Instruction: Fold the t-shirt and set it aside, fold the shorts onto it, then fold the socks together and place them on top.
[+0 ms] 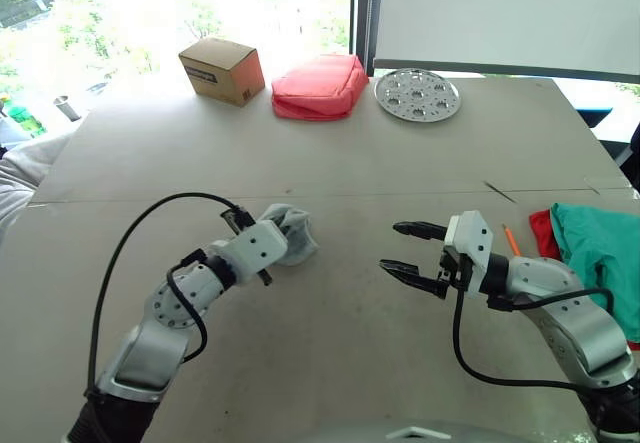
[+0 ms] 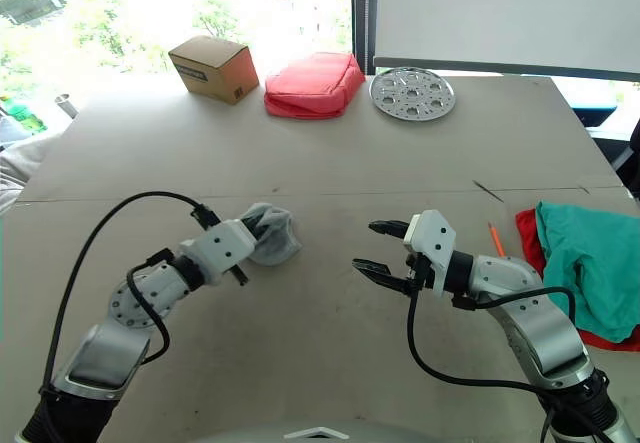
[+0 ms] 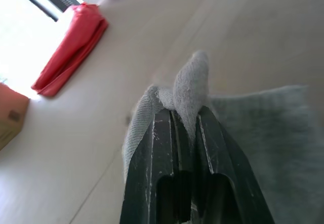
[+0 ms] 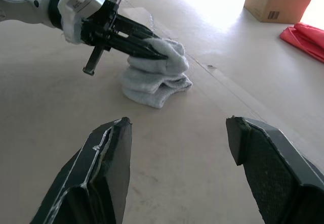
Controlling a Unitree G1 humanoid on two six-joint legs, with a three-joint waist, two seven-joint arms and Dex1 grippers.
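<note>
1. Grey knitted socks (image 1: 296, 233) sit bundled in a soft folded heap on the table (image 1: 330, 163), left of centre on its near half.
2. Pinching the top fold of the socks is the left gripper (image 4: 147, 44), its two black fingers (image 3: 167, 148) clenched together on the cloth.
3. To the right of the socks and well apart from them, the right gripper (image 1: 405, 248) hovers over bare table with its fingers spread wide and nothing between them, pointing left toward the socks.
4. Teal shorts (image 1: 600, 258) lie crumpled at the right edge of the table, on top of the red shirt (image 1: 541, 231), which shows only as a strip on their left side and along their near edge.
5. Just left of the shirt lies a small orange pencil (image 1: 510, 240).
6. Along the far edge, from left to right, are a cardboard box (image 1: 222, 70), a coral pouch (image 1: 320, 87) and a round perforated metal plate (image 1: 417, 94).
</note>
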